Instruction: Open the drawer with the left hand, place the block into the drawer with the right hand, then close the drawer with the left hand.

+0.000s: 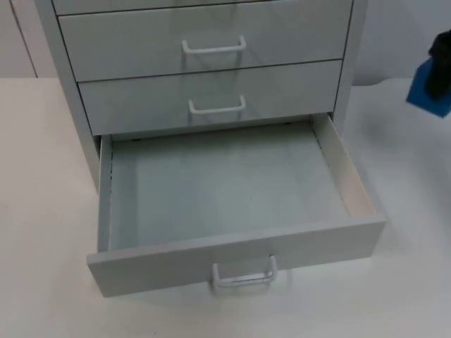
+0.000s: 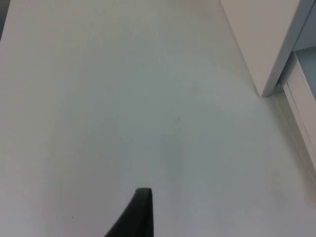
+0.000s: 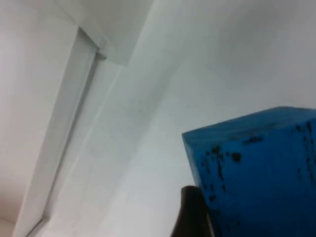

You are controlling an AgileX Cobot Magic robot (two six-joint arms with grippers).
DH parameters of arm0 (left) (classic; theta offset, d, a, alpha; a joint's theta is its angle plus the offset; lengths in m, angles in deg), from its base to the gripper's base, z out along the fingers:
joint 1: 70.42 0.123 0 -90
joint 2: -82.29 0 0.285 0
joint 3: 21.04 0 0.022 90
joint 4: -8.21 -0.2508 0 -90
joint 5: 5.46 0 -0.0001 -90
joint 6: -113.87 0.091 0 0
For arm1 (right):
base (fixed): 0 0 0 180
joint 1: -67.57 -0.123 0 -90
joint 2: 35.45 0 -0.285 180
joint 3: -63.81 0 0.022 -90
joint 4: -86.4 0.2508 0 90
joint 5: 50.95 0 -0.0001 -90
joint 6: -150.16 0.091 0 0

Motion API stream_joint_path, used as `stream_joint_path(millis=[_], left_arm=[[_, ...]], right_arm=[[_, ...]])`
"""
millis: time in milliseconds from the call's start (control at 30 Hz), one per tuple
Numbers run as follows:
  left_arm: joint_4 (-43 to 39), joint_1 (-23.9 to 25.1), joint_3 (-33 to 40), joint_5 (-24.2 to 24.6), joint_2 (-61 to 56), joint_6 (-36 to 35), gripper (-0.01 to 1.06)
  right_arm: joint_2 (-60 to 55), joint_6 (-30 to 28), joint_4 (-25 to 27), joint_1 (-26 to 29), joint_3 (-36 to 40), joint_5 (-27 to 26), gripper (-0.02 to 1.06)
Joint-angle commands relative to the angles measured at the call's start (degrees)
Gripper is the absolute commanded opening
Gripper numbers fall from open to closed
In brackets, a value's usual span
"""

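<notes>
Drawer (image 1: 232, 204) stands pulled open and empty, the blue block (image 1: 428, 88) clamped in the right gripper (image 1: 440, 60) off to its side, so placing and closing remain; left gripper (image 2: 140, 215) waits beside the cabinet (image 2: 269, 39), its opening impossible to tell.

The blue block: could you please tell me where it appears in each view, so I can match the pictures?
Top view: the blue block is at the right edge, lifted off the table in the right gripper, right of the cabinet.
Left wrist view: the block is not in it.
Right wrist view: the block is close up, against a black fingertip.
Shared landmark: the open bottom drawer, whose side wall appears in both wrist views.
</notes>
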Motion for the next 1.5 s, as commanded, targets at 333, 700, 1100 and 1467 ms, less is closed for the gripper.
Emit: stream_joint_path(millis=[333,700,1100,1467], left_arm=[[-0.2,0.2,0.1,-0.5,-0.2,-0.3,1.05],[-0.2,0.2,0.1,-0.5,-0.2,-0.3,1.05],[-0.1,0.2,0.1,-0.5,-0.2,-0.3,1.05],[0.0,0.2,0.1,-0.5,-0.2,-0.3,1.05]], right_arm=[[20.6,17.8,-2.0,-7.8,26.0,-15.5,0.0],[22.3,37.8,-13.0,-26.8,32.3,-26.7,0.0],[11.4,67.3,-37.0,-32.1,32.1,-37.7,0.0],[-3.3,69.5,-36.7,-31.7,26.7,-49.5,0.0]])
